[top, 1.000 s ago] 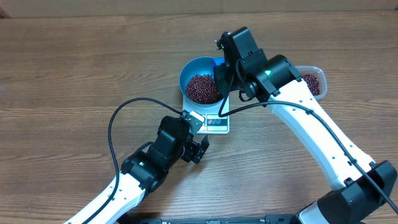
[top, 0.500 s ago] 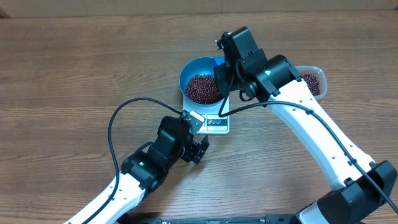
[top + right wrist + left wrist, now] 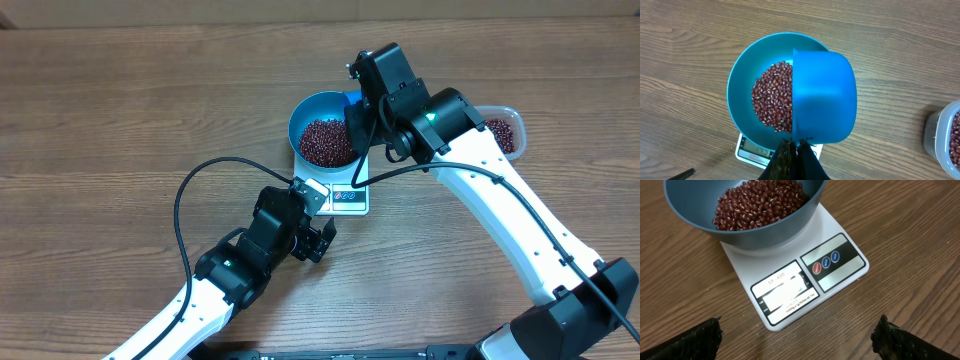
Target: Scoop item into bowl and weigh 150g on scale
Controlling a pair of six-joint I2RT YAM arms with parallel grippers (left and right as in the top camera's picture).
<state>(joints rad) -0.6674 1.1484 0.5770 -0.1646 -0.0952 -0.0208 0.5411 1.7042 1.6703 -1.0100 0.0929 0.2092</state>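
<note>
On the scale (image 3: 350, 198): blue bowl (image 3: 300, 115), beans (image 3: 325, 142) heaped inside. Directly above the scale, over part of the bowl: blue scoop (image 3: 825, 95), handle pinched tight in right gripper (image 3: 795, 150). Just off the scale's display edge: left gripper (image 3: 797, 336), spread wide, holding nothing.

scale (image 3: 805, 287): display is washed out by glare; the reading cannot be made out.
bowl (image 3: 765, 232): far rim is cut off by the top edge of the left wrist view.
beans (image 3: 771, 97): partly hidden under the scoop (image 3: 824, 97).
tub (image 3: 934, 131): cut by the right edge.
</note>
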